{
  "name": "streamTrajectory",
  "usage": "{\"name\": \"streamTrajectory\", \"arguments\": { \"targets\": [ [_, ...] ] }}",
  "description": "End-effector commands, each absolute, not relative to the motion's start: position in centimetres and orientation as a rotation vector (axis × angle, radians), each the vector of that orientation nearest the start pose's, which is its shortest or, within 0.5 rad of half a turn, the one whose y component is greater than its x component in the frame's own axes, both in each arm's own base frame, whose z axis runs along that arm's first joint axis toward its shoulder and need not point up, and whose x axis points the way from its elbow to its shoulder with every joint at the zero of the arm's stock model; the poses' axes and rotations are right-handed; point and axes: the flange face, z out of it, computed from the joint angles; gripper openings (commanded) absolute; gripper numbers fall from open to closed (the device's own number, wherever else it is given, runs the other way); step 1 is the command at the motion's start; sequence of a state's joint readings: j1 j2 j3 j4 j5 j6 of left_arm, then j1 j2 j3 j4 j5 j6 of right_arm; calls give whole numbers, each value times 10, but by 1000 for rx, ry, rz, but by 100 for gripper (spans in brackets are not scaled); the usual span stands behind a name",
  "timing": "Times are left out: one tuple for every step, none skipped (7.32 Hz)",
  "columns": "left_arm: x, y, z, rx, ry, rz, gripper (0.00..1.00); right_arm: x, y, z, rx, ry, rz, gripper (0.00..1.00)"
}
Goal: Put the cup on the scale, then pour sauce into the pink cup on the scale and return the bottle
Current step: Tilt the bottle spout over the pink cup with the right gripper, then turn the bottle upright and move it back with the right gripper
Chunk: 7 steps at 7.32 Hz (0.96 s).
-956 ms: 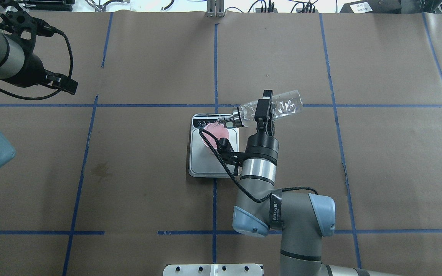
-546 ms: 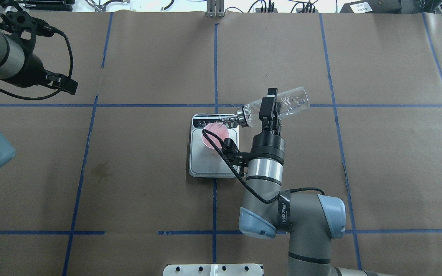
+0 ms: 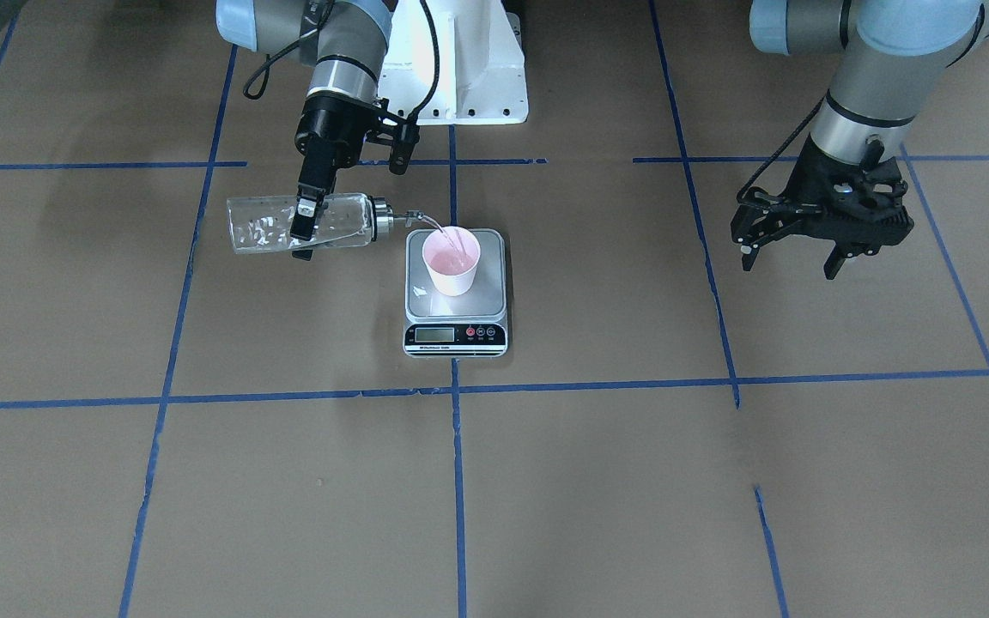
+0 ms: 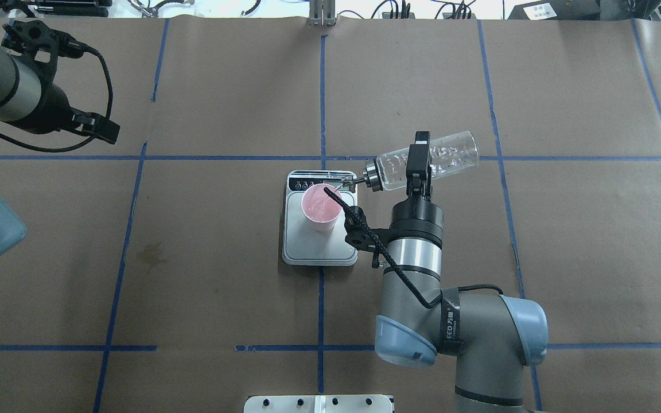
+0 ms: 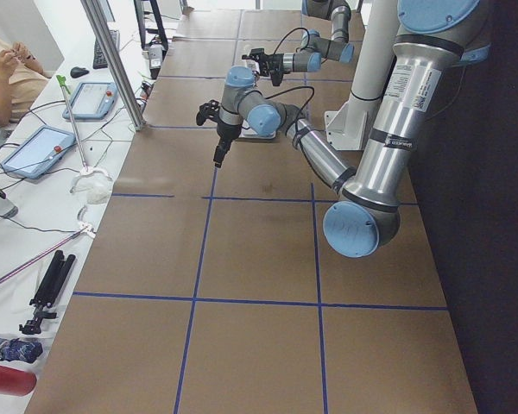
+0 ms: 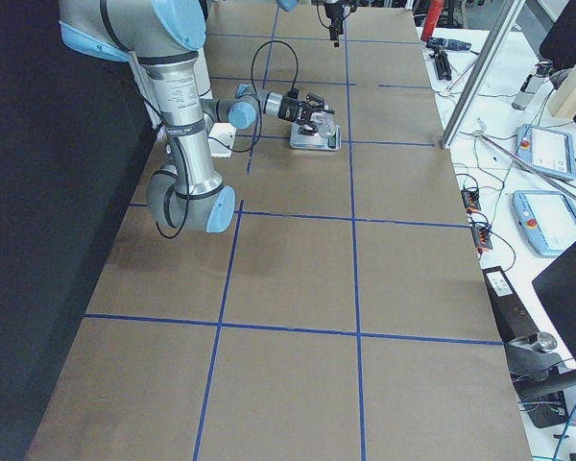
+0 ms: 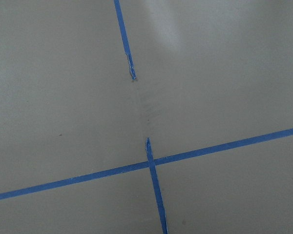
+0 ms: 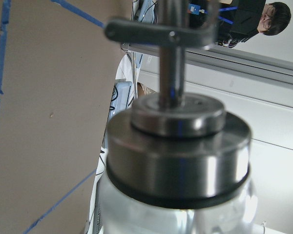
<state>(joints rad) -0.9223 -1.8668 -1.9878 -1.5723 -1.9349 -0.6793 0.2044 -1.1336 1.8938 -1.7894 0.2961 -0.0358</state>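
Observation:
The pink cup [image 4: 321, 206] [image 3: 452, 260] stands upright on the scale [image 4: 320, 245] [image 3: 456, 330] at the table's middle. My right gripper [image 4: 419, 163] [image 3: 306, 219] is shut on the clear glass bottle [image 4: 434, 160] [image 3: 271, 226] and holds it tipped on its side. The metal spout [image 4: 353, 181] [image 3: 409, 216] points at the cup's rim and a thin stream of clear sauce [image 3: 441, 230] falls into the cup. The bottle cap [image 8: 178, 151] fills the right wrist view. My left gripper [image 3: 791, 249] hangs open and empty far to the side, well above the table.
Brown paper with blue tape lines [image 4: 322, 103] covers the table. A white mounting plate [image 3: 452, 77] sits at the robot's base. A faint stain [image 4: 150, 255] marks the paper left of the scale. Operators' tablets and cables lie on a side bench [image 5: 43, 147].
My right arm has shifted to the right with the bottle, drawing the spout back from over the cup to its rim. The cup now shows more fully. The left arm has barely moved.

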Motion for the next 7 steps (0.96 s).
{"name": "streamTrajectory", "arguments": {
  "targets": [
    [259, -503, 319, 340, 708, 100, 99, -505, -336, 254, 1195, 534, -708, 0],
    [259, -503, 319, 340, 708, 100, 99, -505, -335, 254, 1210, 437, -643, 0],
    [259, -503, 318, 341, 709, 101, 99, -503, -334, 261, 1230, 350, -572, 0],
    [259, -503, 317, 342, 709, 101, 99, -499, -331, 273, 1248, 204, -470, 0],
    [259, -503, 316, 343, 710, 101, 99, -492, -329, 283, 1266, 79, -378, 0],
    [259, -503, 317, 342, 709, 101, 99, -487, -328, 302, 1253, 40, -342, 0],
    [259, -503, 317, 342, 709, 101, 99, -481, -327, 310, 1256, -58, -216, 0]
  ]
}}
